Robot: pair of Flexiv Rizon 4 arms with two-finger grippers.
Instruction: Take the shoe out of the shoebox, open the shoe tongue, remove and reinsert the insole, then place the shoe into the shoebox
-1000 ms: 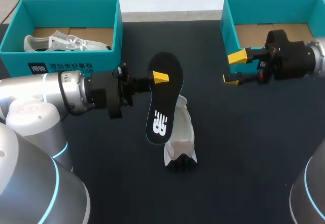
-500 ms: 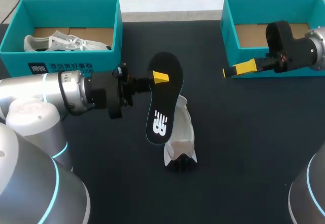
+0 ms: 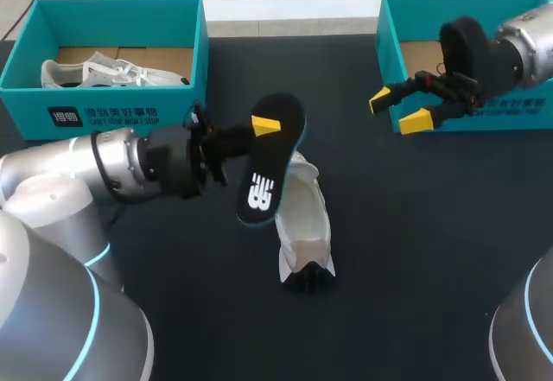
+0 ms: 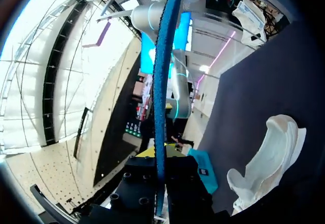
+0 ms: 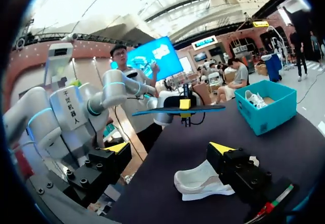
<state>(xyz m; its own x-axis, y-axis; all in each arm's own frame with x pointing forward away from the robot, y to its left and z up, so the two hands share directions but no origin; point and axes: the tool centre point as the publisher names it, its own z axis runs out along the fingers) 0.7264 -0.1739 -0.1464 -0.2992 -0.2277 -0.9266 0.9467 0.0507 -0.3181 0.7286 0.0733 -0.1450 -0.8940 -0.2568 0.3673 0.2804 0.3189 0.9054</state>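
Two level arms: left gripper (image 3: 261,129) pinches the insole (image 3: 262,174) above the shoe (image 3: 304,217); right gripper (image 3: 398,111) gapes beside a box (image 3: 388,53)

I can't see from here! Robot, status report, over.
Left pincer shut on insole, held above shoe. Right pincer open, empty, near right box. Shoe lying on table.
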